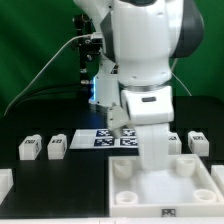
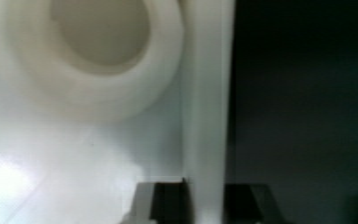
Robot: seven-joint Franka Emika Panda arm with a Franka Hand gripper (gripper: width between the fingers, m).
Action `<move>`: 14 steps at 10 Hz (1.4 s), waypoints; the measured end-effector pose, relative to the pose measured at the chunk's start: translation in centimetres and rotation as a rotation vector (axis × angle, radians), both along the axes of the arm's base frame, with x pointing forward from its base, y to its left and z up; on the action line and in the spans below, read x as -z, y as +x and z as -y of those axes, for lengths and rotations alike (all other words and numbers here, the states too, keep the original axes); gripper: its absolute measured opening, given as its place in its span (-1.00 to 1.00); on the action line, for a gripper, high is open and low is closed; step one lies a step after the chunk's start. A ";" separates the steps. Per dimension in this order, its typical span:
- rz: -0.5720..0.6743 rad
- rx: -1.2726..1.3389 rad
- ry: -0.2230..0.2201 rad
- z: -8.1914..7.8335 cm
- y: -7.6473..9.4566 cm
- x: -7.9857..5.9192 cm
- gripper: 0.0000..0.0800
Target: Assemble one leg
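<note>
The large white tray-like piece [image 1: 165, 190] with corner sockets lies at the front, right of middle. My gripper [image 1: 152, 158] is down at its far wall, mostly hidden by the wrist. In the wrist view the dark fingers [image 2: 167, 203] stand on both sides of the tray's upright wall [image 2: 208, 100], pressed against it, beside a round corner socket [image 2: 96, 50]. Two legs, small white blocks with tags, stand at the exterior view's left [image 1: 28, 148] [image 1: 57, 146]. Another leg [image 1: 198, 141] stands at the right. No leg is in the gripper.
The marker board [image 1: 108, 138] lies behind the tray, partly under the arm. A white piece [image 1: 5, 183] shows at the front left edge. A green curtain and cables are behind the arm.
</note>
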State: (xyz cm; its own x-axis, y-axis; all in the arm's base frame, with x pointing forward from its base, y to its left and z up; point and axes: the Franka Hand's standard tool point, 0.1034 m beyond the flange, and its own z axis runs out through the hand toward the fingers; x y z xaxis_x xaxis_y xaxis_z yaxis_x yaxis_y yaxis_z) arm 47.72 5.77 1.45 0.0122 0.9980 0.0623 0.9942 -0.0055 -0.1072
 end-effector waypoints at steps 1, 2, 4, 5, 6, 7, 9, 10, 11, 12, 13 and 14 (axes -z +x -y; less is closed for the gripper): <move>0.004 0.030 -0.001 -0.6 0.7 -0.1 -0.82; 0.007 0.060 -0.003 -0.7 1.3 0.0 -0.82; -0.025 0.087 -0.011 -0.7 1.7 0.2 -0.82; -0.049 0.085 -0.015 -0.7 1.7 0.3 -0.82; -0.059 0.071 -0.015 -0.7 1.8 0.2 -0.82; -0.055 0.051 -0.011 -0.5 1.9 0.2 -0.81; -0.016 0.042 -0.004 -0.6 1.8 0.2 -0.81; -0.017 0.043 -0.004 -0.6 1.8 0.2 -0.81; -0.019 0.043 -0.004 -0.6 1.8 0.3 -0.81; -0.020 0.044 -0.004 -0.6 1.8 0.3 -0.39; -0.020 0.044 -0.004 -0.5 1.7 0.4 0.06; -0.021 0.044 -0.004 -0.5 1.7 0.4 0.40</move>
State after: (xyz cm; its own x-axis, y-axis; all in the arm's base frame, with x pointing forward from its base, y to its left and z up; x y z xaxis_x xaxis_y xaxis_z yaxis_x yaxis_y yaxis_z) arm 49.43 6.32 1.05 0.0574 0.9967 0.0573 0.9906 -0.0496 -0.1278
